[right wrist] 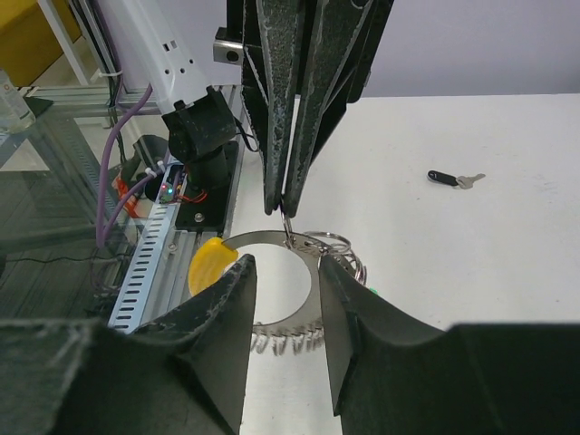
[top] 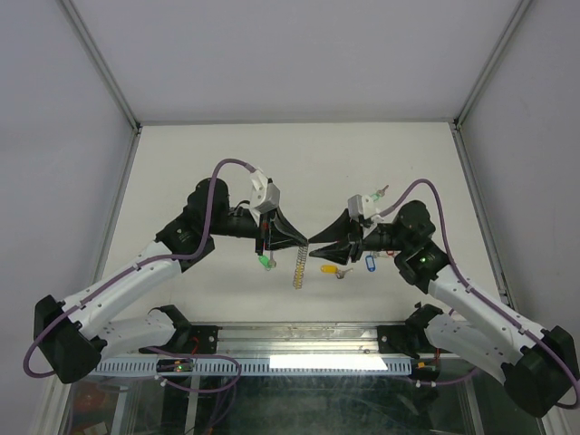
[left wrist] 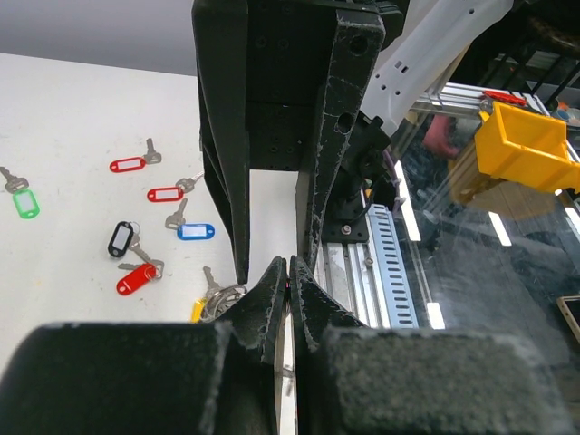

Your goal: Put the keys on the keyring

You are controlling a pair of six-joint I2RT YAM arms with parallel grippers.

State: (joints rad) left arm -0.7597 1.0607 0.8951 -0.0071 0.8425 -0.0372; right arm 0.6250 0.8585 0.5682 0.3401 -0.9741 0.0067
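Left jaws pinched shut on keyring point(right wrist: 263, 239), above counter point(top: 181, 163) centre, toward near edge; right jaws open, straddling it. Red, blue and black-tagged keys point(left wrist: 136, 278) lie loose. Threading looks mostly undone.

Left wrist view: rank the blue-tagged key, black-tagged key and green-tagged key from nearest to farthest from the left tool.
1. Blue-tagged key, just left of the left tool.
2. Black-tagged key, further left.
3. Green-tagged key, far left edge.
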